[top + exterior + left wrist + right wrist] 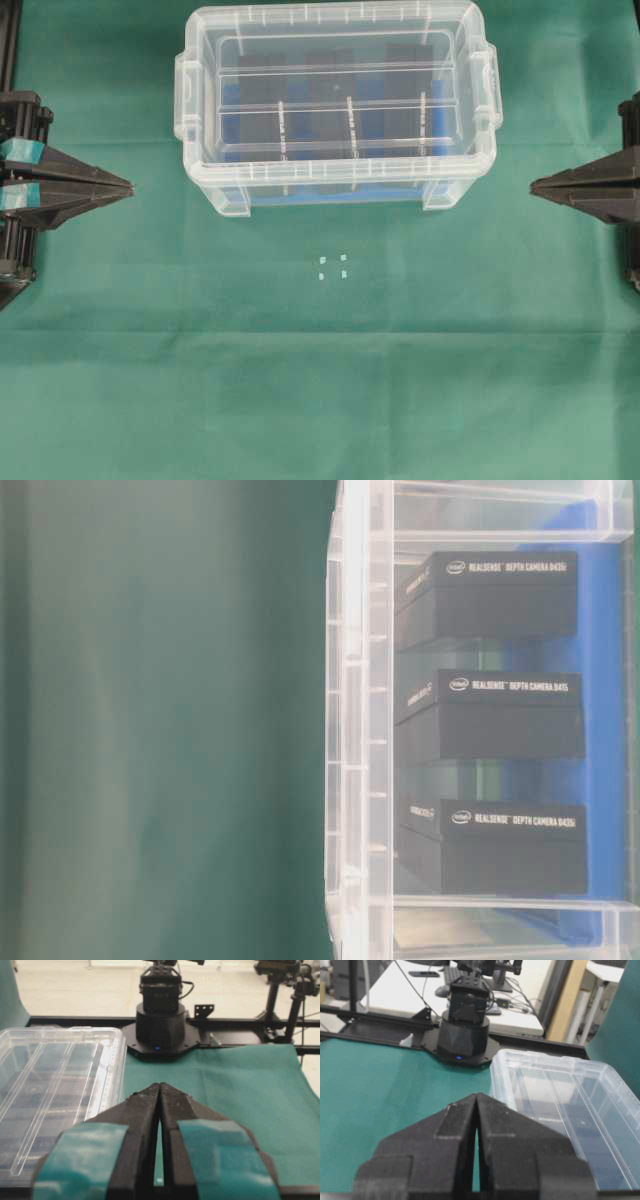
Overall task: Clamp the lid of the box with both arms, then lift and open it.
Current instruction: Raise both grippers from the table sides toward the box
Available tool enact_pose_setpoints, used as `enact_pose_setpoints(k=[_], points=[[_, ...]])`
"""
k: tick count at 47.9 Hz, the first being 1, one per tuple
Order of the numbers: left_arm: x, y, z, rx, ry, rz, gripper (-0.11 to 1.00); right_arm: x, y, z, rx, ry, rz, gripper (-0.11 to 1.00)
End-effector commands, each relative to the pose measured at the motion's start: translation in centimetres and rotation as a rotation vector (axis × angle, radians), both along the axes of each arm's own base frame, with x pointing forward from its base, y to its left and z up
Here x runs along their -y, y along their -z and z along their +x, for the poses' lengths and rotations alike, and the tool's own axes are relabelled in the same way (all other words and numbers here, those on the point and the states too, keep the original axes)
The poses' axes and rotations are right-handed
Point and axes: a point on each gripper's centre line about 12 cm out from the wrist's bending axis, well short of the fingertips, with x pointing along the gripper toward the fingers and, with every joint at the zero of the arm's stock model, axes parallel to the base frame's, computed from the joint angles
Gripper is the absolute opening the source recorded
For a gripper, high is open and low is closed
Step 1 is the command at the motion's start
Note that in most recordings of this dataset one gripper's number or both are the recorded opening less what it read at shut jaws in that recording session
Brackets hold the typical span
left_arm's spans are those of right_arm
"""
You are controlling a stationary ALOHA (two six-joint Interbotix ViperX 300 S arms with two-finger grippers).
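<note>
Box point(480, 720) cut off by the table-level view's right edge; print on packs point(340, 100) illegible overhead.

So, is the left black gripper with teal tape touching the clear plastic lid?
Apart. The overhead view shows bare green cloth between the left gripper and the lid.

Robotics lab: arm bases point(161, 1030) bolted beside green-clothed bench point(320, 380), office desks point(420, 990) behind.

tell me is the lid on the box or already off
On. The ribbed clear lid sits flat across the top of the box, covering the black packs inside. Both grippers, left and right, are shut and clear of it.
</note>
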Motion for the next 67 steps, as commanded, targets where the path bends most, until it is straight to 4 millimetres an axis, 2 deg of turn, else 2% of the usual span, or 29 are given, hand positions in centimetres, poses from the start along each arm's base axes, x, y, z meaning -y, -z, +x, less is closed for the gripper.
enact_pose_setpoints(k=[1, 8, 23, 29, 42, 51, 56, 67], points=[[0.0, -0.8, 0.2, 0.000, 0.000, 0.029, 0.01, 0.0, -0.7, 0.2, 0.015, 0.002, -0.006, 0.00], [0.0, -0.8, -0.1, -0.031, -0.001, 0.035, 0.01, 0.0, -1.6, 0.5, -0.005, -0.001, -0.024, 0.00], [-0.4, -1.7, -0.7, -0.008, -0.021, 0.034, 0.01, 0.5, -2.0, 0.7, -0.062, 0.023, -0.019, 0.00], [-1.5, -2.4, -0.7, 0.006, -0.081, 0.039, 0.01, 1.8, -2.4, 0.8, -0.067, 0.086, -0.015, 0.00], [-4.1, -2.9, -0.8, -0.018, -0.213, 0.038, 0.01, 6.5, -3.7, 0.9, -0.123, 0.301, 0.000, 0.00], [-5.7, -3.4, -0.9, -0.051, -0.292, 0.038, 0.01, 8.8, -4.4, 0.7, -0.130, 0.405, 0.005, 0.00], [-6.3, -3.6, -0.9, -0.075, -0.324, 0.041, 0.01, 9.8, -4.5, 0.3, -0.131, 0.451, 0.010, 0.00], [-6.8, -3.4, -0.6, -0.183, -0.339, 0.020, 0.01, 10.5, -3.8, -0.1, -0.194, 0.484, 0.034, 0.00]])
